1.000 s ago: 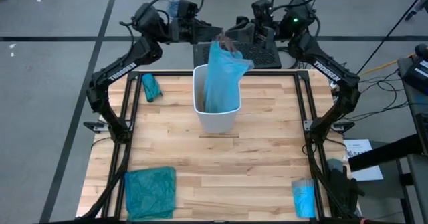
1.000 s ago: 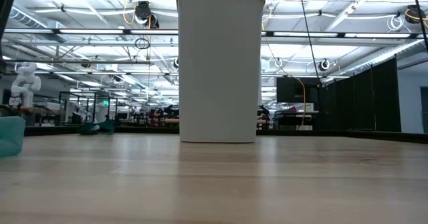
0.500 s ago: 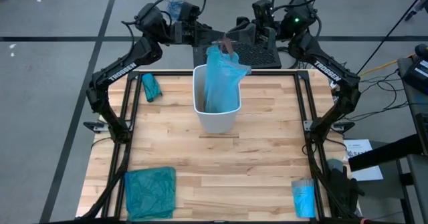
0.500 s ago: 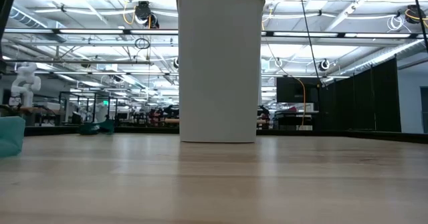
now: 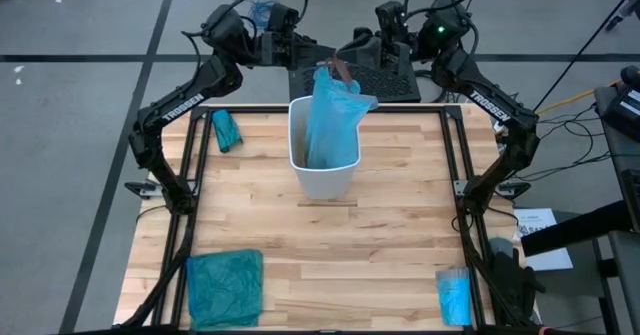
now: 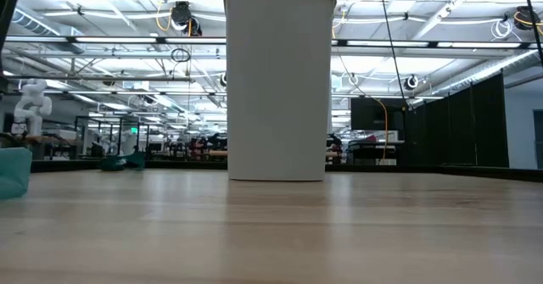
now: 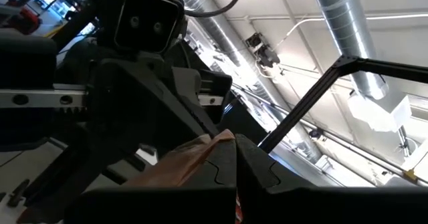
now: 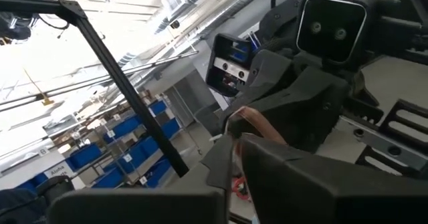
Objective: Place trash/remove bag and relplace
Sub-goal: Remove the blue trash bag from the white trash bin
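Observation:
The light blue bag (image 5: pixel 328 115) is drawn up out of the white bin (image 5: pixel 323 180), its lower part still inside. Its gathered top (image 5: pixel 324 75) reaches my two grippers, which meet tip to tip above the bin's far rim. My left gripper (image 5: pixel 318 61) and right gripper (image 5: pixel 343 63) both have their fingers together. A brown strip (image 5: pixel 341 72) shows between the tips, tan in the left wrist view (image 7: pixel 194 160). I cannot tell whether it is trash. Any trash in the bag or bin is hidden. The low view shows the bin (image 6: pixel 278 80). My left gripper comes about level from the table's left and is shut at the bag's gathered top (image 5: pixel 322 73). Its own fingers hide the place of contact. The bag hangs below, its bottom still in the bin. My right gripper comes about level from the table's right and meets the same bunched top by the brown strip (image 8: pixel 257 125). Only a thin slit shows between its fingers. Which layer or edge it has is hidden.
A flat teal-green bag (image 5: pixel 225 287) lies at the near left corner. A small teal bundle (image 5: pixel 226 130) lies at the far left. A bright-blue roll (image 5: pixel 453 297) lies at the near right. Bare wood stretches in front of the bin.

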You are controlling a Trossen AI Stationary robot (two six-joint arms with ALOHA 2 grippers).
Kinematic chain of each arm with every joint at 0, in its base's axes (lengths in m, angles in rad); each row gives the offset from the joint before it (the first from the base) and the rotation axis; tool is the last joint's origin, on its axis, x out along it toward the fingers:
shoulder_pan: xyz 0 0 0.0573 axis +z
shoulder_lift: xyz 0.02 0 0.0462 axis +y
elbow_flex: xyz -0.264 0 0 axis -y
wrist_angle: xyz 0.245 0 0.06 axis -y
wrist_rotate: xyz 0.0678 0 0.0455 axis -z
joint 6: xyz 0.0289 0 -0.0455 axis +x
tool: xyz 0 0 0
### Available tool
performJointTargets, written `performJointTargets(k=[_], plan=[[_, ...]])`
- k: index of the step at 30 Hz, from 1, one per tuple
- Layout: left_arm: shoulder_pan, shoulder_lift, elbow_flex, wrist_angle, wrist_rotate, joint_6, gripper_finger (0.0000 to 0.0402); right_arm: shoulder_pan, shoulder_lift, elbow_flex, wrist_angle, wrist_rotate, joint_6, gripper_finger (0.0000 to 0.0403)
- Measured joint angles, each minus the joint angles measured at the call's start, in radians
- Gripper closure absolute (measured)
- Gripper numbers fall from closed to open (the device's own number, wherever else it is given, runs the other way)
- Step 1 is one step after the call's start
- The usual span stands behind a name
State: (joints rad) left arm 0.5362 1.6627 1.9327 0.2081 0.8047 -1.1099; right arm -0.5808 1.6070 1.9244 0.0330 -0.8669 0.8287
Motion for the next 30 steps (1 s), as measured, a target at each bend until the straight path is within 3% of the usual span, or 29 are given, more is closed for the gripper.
performJointTargets(k=[11,30], plan=[[0.0,0.0,0.0,-0.001,0.0,0.017,0.0402,0.0,0.0,0.0,0.003,-0.031,0.02,0.03],[-0.001,0.003,0.0,-0.016,0.0,0.017,0.0402,0.021,0.005,0.001,0.008,-0.049,0.026,0.0296]])
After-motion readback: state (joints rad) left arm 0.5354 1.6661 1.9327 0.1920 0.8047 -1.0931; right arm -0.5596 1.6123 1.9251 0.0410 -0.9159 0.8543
